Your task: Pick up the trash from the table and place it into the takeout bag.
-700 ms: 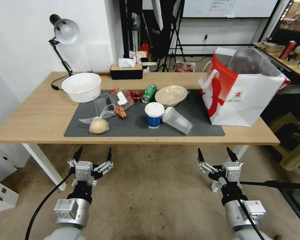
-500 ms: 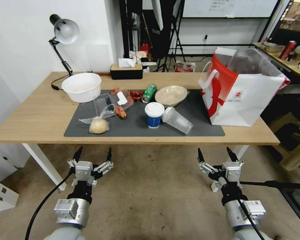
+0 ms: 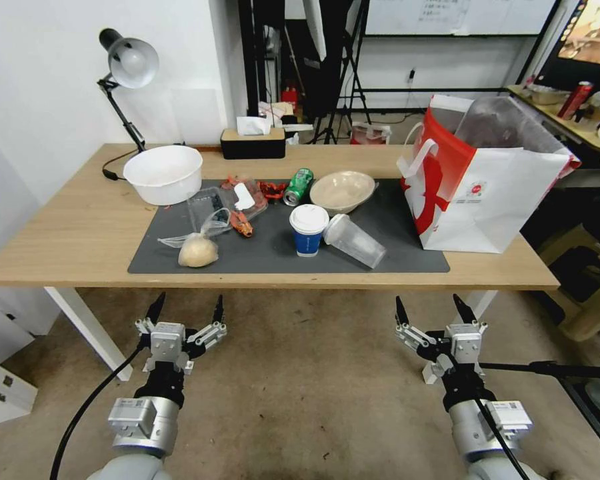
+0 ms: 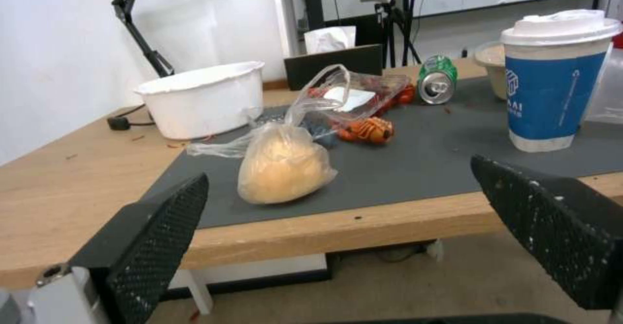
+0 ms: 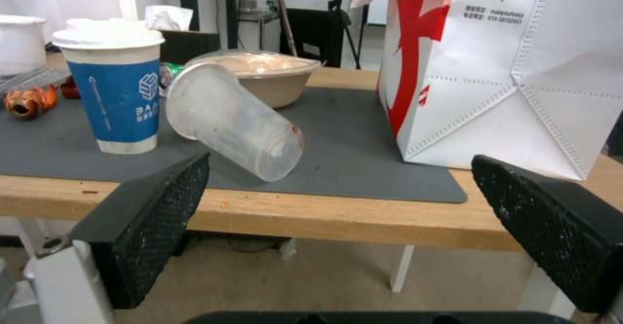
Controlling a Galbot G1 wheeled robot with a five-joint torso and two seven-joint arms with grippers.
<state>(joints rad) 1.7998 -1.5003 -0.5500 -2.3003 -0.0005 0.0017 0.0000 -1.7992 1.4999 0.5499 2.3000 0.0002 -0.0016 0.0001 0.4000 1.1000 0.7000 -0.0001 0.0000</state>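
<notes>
Two grippers hang in front of the table edge, just above table-top height, jaws spread and empty.

The left gripper [image 3: 185, 309] and right gripper [image 3: 431, 306] sit high over the concrete floor, short of the light-wood table [image 3: 67, 227], fingers parted with nothing between them. On its dark grey mat [image 3: 273, 250], nearest the left gripper, lies the clear bag with tan bun [image 3: 197, 248]; the blue paper cup [image 3: 309, 229] stands upright just beside the clear plastic cup [image 3: 355, 241], which lies tipped on its side. Behind them sit the beige bowl [image 3: 342, 191] and the green can [image 3: 299, 186], toppled. The takeout bag [image 3: 487, 193] stands upright at the mat's right end, white with a red side panel. A white tub [image 3: 163, 173] and desk lamp [image 3: 128, 63] occupy the far left.
</notes>
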